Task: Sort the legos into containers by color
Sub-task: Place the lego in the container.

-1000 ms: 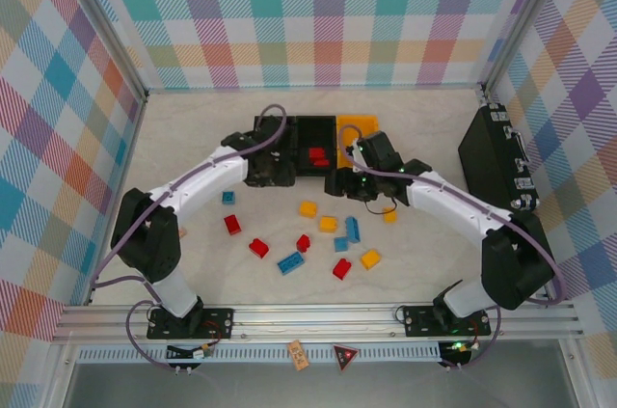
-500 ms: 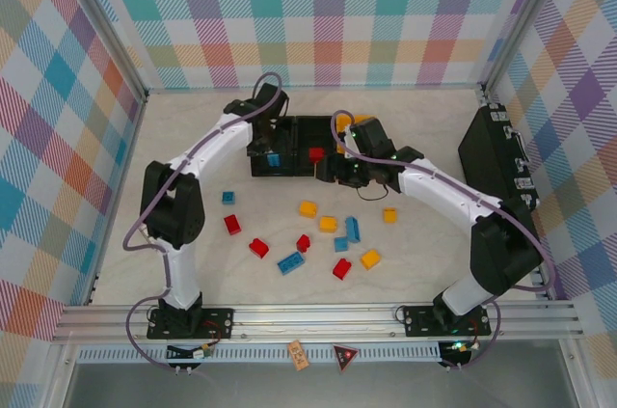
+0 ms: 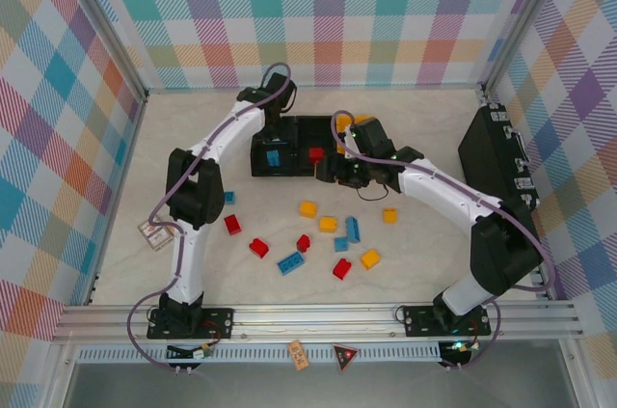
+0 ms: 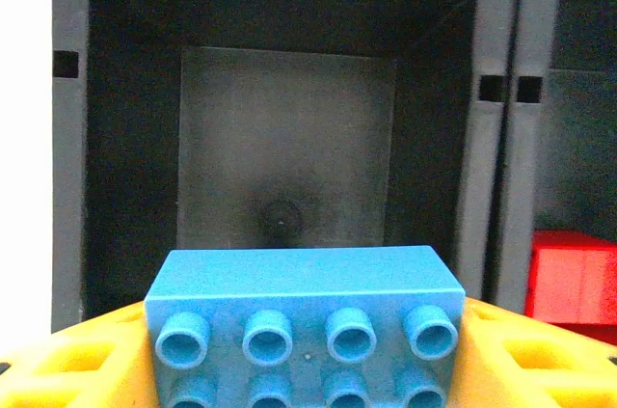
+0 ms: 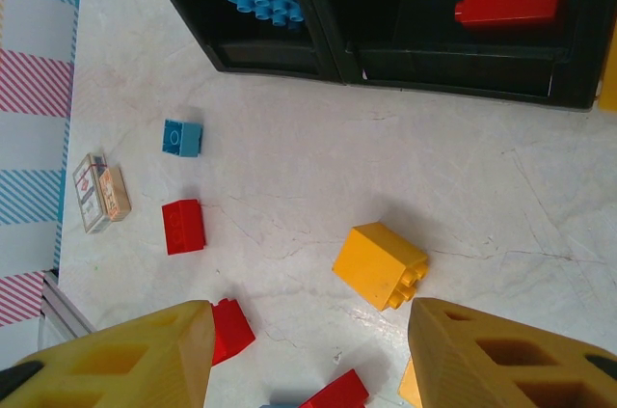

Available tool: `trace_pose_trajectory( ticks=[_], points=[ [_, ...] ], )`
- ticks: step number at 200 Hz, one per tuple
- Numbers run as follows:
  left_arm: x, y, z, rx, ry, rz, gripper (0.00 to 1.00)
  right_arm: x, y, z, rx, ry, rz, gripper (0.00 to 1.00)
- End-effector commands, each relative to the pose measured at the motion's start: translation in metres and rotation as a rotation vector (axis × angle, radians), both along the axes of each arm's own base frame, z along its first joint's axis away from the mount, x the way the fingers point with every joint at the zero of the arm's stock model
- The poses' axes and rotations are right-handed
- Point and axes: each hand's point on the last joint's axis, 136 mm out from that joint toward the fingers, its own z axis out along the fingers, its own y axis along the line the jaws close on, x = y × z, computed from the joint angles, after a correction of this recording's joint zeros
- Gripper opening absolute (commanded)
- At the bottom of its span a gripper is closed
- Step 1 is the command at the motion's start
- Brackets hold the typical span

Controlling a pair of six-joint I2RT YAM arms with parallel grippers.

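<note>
Left fingers (image 4: 77,369) clamped on an eight-stud blue brick (image 4: 304,302), one finger at each short end, studs facing my wrist cam. Straight past the brick I see the left black bin (image 4: 67,138), open top, another blue brick already in it. Right of these fingers, wall against wall with it, is the middle black bin (image 4: 535,186), with a red brick (image 4: 574,278) at the end nearest the fingers.

Right fingers (image 5: 125,355) spread wide, empty, hanging above the desk (image 5: 318,157). Just ahead of the gap is a yellow-orange brick (image 5: 381,265) on its side, studs toward the right-hand finger. At the left-hand fingertip there's a second red brick (image 5: 231,329). A third red one (image 5: 337,391) sits low in the gap, partly cut off. Further left of the fingers I see one more red brick (image 5: 183,226), a small blue brick (image 5: 181,136) and a clear-wrapped card (image 5: 99,193) by the desk edge. Far ahead are both black bins: a loose blue brick is in the left one, two red bricks (image 5: 509,3) lie in the middle one.

On the overhead cam the yellow-orange bin (image 3: 359,122) is just past the right wrist, beside the middle bin. I cannot tell its contents. Loose bricks (image 3: 329,224) in red, blue and yellow-orange are scattered on the desk to the near side of both sets of fingers. Flat black case (image 3: 494,162) is well off to the right.
</note>
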Motion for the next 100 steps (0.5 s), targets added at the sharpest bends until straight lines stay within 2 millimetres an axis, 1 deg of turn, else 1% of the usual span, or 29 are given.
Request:
trace_pose_trajectory(
  ticks=[1, 32, 50, 72, 100],
  points=[
    [0.0011, 0.0128, -0.0019, 0.036, 0.021, 0.039, 0.6, -0.005, -0.0008, 0.0029, 0.006, -0.001, 0.0, 0.56],
    [0.0037, 0.0134, -0.0072, 0.042, 0.032, 0.045, 0.62, -0.0066, -0.0024, 0.0015, 0.007, 0.0, -0.006, 0.56],
    [0.0034, 0.0131, -0.0079, 0.044, 0.034, 0.041, 0.66, -0.0076, -0.0043, 0.0006, 0.004, -0.001, -0.012, 0.56],
    [0.0035, 0.012, -0.0039, 0.034, 0.028, 0.042, 0.71, -0.0087, -0.0059, -0.0014, -0.002, 0.0, -0.014, 0.56],
    [0.0022, 0.0098, 0.0006, 0.019, 0.023, 0.041, 0.74, -0.0076, -0.0052, 0.0004, 0.002, -0.005, -0.014, 0.56]
  ],
)
